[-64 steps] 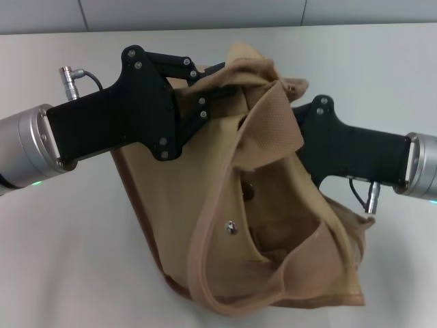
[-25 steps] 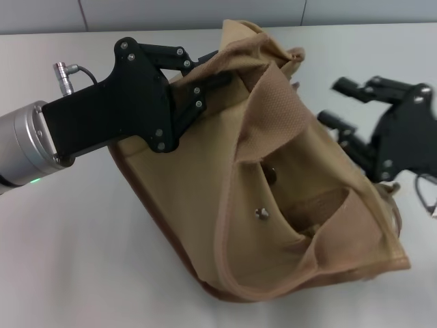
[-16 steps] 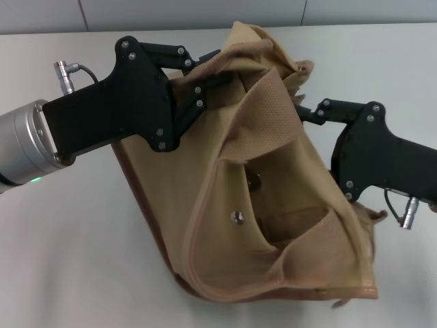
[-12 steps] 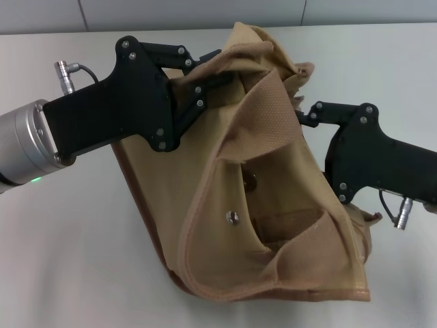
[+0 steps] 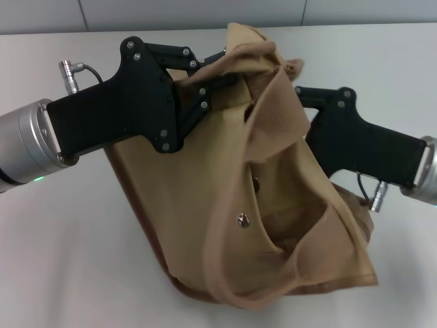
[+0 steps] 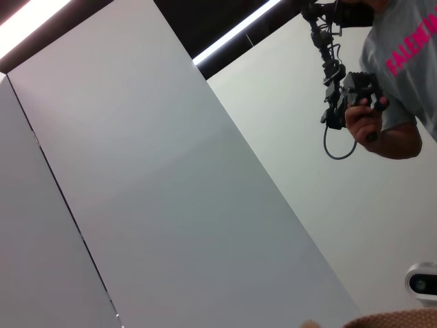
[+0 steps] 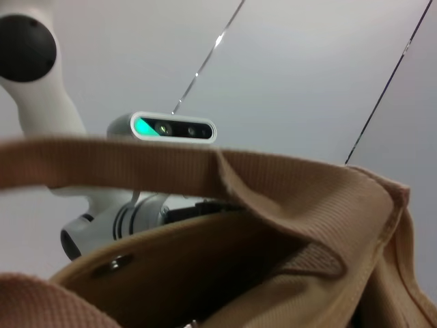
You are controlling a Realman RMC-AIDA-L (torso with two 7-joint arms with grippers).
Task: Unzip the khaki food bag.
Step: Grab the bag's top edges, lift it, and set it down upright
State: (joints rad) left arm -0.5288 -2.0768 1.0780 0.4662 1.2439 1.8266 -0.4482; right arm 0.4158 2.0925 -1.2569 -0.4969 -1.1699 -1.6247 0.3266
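The bag [image 5: 225,205] is sitting tilted on the counter [image 5: 61,260], between the left gripper [image 5: 222,68] at its top and the right gripper [image 5: 304,96] behind it.

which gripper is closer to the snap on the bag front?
Right, narrowly. The right gripper is up behind the handle above the snap; the left gripper is clamped at the bag top corner, slightly farther.

A wide pale grey wall panel [image 6: 171,205] is filling most of the left wrist view, slanting across it. Above the panel, a bright white strip light [image 6: 235,31] is glowing against a dark ceiling. Beyond the panel's far edge, a person in a grey T-shirt with pink lettering [image 6: 403,61] is gripping a black handheld control device with a dangling cable [image 6: 341,89]. A sliver of tan woven fabric [image 6: 392,319] is showing below the panel.
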